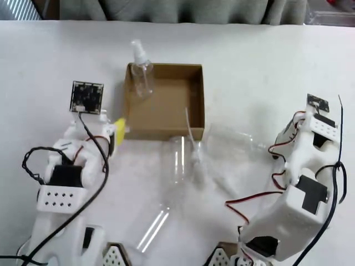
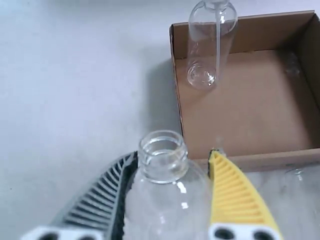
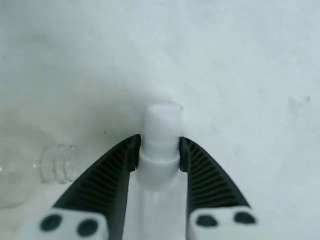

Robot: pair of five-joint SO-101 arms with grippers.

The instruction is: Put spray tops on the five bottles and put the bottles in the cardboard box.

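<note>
Inside the cardboard box [image 1: 166, 108], against its far left corner, one capped bottle [image 1: 141, 69] with sprayer fitted, judged the sole finished piece of five. Just beside the box's near left corner, left gripper [image 2: 173, 155] clenched on an open-necked bottle [image 2: 162, 190], grey jaw on one side and yellow on the other, neck bare. Over bare table [image 1: 266, 66], right gripper [image 3: 159, 141] grasping a white spray top [image 3: 161, 120] between its black jaws. Probably partway through bottle two: top and bottle each in a grip, well apart, not yet mated. Lying on the table between the arms, at least two more clear bottles [image 1: 176, 158], uncapped as far as can be told; exact count hard to make out through the transparent plastic. Left to do, by this reckoning: seating the held top on the held bottle, boxing that one, then capping and boxing the rest.
</note>
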